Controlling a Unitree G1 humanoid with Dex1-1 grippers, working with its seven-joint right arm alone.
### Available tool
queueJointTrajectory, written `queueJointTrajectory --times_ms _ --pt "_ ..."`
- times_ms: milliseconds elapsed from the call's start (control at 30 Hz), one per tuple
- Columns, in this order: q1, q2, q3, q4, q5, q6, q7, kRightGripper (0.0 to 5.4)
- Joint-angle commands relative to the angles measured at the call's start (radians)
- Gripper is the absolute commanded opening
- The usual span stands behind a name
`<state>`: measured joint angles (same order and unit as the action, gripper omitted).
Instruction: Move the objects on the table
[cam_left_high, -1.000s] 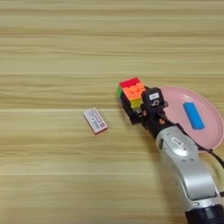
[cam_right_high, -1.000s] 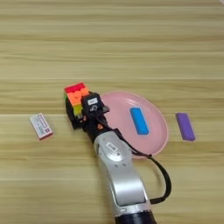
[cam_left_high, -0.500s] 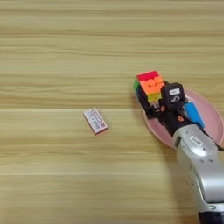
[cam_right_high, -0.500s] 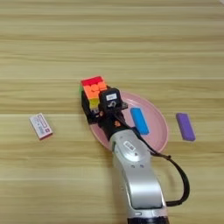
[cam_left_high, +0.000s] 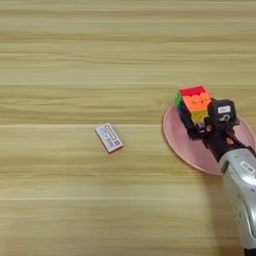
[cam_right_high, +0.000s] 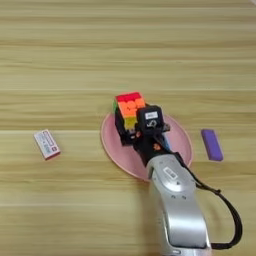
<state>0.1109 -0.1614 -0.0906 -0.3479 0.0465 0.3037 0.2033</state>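
You're looking at the right gripper (cam_right_high: 131, 131) clamping the puzzle cube (cam_right_high: 128, 111) between its 2 black fingers, and the cube is sitting over the upper-left edge of the pink plate (cam_right_high: 117, 152). Can't tell if it's touching the plate or hanging just above it. The silver forearm (cam_right_high: 176, 205) is coming up from the bottom edge and covering the middle of the plate, so only a sliver of the blue block is showing. A purple block (cam_right_high: 212, 144) is lying on the table (cam_right_high: 125, 45) just right of the plate, and the white-and-red box (cam_right_high: 47, 144) is sitting well apart on the left.
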Motion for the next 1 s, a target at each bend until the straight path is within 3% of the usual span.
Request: queueJointTrajectory --times_ms 33,333,1000 --pt "-0.027 -0.019 -0.017 -0.032 0.009 -0.020 -0.005 3.37" --pt "0.016 -0.009 0.002 -0.037 0.008 -0.018 0.001 3.37" --pt "0.011 -0.015 0.011 0.027 -0.013 -0.013 -0.007 3.37"
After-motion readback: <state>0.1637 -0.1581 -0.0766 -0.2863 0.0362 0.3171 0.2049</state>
